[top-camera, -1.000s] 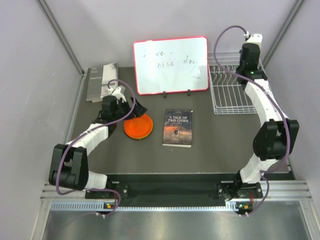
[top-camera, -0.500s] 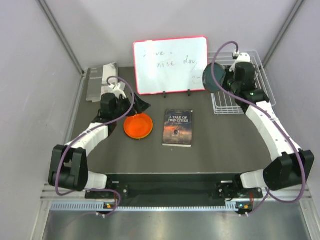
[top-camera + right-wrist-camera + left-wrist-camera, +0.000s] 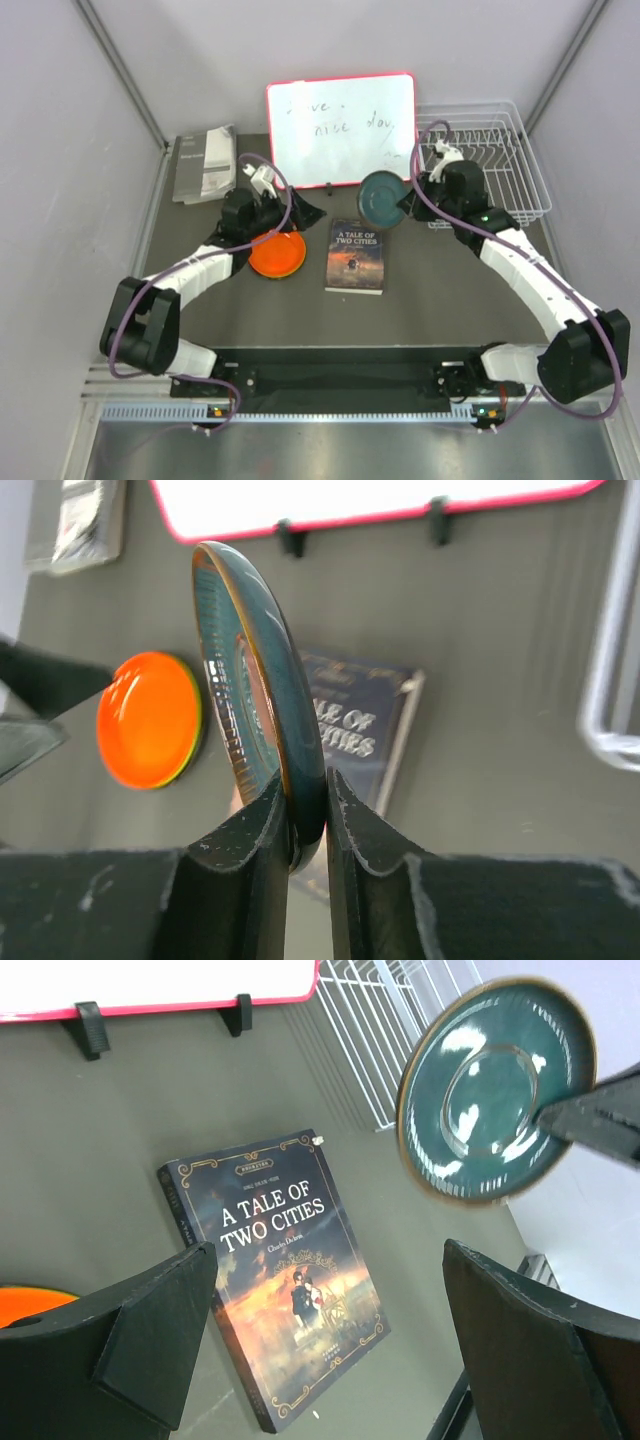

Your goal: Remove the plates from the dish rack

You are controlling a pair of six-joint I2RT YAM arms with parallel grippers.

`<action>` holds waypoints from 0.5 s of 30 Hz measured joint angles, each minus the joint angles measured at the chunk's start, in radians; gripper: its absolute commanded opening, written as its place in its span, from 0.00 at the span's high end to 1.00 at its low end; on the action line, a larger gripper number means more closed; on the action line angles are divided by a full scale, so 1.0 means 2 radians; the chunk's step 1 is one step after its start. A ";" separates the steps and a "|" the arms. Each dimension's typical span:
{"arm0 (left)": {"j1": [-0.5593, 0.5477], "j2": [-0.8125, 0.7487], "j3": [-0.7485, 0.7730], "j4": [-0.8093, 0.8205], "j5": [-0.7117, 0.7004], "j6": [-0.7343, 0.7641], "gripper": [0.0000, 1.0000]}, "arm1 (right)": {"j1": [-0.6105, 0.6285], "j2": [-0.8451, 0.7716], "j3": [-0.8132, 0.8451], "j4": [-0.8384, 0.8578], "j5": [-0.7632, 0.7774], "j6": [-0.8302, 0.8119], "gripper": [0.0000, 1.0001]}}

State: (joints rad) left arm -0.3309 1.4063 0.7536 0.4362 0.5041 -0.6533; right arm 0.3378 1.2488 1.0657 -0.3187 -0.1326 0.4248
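Pinching the lower rim of the teal blue round plate (image 3: 250, 680) between its two black fingers (image 3: 255, 825), the right end effector (image 3: 308, 780) held the plate on edge in the air, clear of the table (image 3: 450, 280). From above, that plate (image 3: 382, 199) hung just left of the white wire dish rack (image 3: 505, 150) and apart from it, below the right corner of the red-framed whiteboard (image 3: 340, 130) and beyond the far right corner of the dark paperback book (image 3: 356, 255). Its glossy face was turned toward the left arm and showed round and full in the left wrist view (image 3: 495, 1090).

The left end effector (image 3: 328, 1260) had its fingers spread wide with nothing between them. It hovered near the far right edge of the orange round plate (image 3: 277, 253), which lay flat on the table to the left of the book. A thin lime-green edge showed along that orange plate's rim in the right wrist view (image 3: 148, 720). A grey booklet (image 3: 203, 165) lay at the far left, beside the whiteboard.
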 measured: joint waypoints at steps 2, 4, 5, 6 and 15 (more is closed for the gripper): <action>-0.006 0.013 0.000 0.011 0.000 -0.001 0.01 | 0.015 -0.001 -0.014 0.008 -0.009 0.014 1.00; -0.011 0.023 0.000 0.020 -0.002 -0.002 0.01 | 0.031 -0.002 -0.028 0.023 -0.019 0.029 1.00; -0.014 0.029 0.000 0.025 -0.002 -0.002 0.01 | 0.038 -0.002 -0.034 0.029 -0.023 0.036 1.00; -0.016 0.034 0.000 0.029 -0.004 -0.002 0.01 | 0.044 -0.002 -0.040 0.035 -0.027 0.043 1.00; -0.029 0.047 0.000 0.075 -0.011 -0.013 0.05 | 0.062 -0.002 -0.087 0.109 -0.072 0.104 1.00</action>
State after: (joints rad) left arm -0.3893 1.5013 0.7536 0.5854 0.4816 -0.6788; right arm 0.4622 1.2438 0.8909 -0.0998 -0.2768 0.6334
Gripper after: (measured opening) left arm 0.975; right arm 0.170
